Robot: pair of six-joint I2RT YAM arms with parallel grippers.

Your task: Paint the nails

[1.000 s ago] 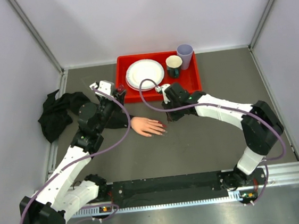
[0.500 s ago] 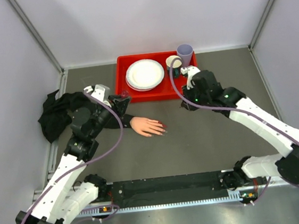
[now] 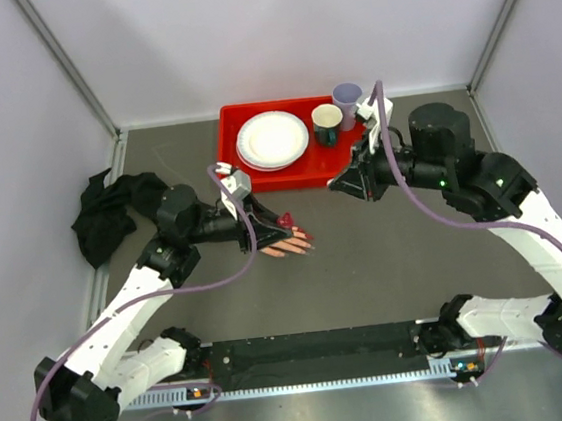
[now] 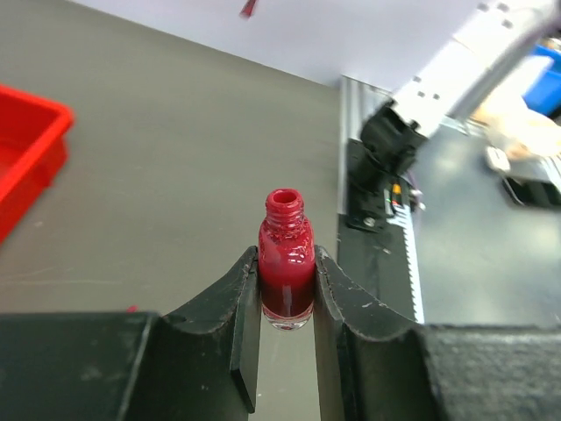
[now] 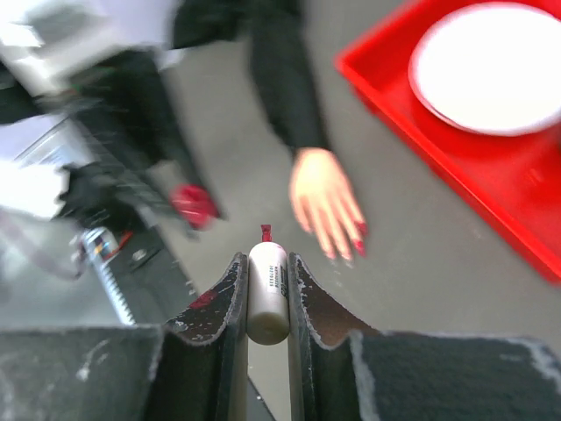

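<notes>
Red rectangular plastic tray, far middle of grey table. Contents: stack of round white plates; dark cup, pale inside; lilac tumbler, far-right corner.

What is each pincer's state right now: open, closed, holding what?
Left pincer: closed on the uncapped red nail polish bottle.
Right pincer: closed on the white brush cap, its brush tip red.
</notes>
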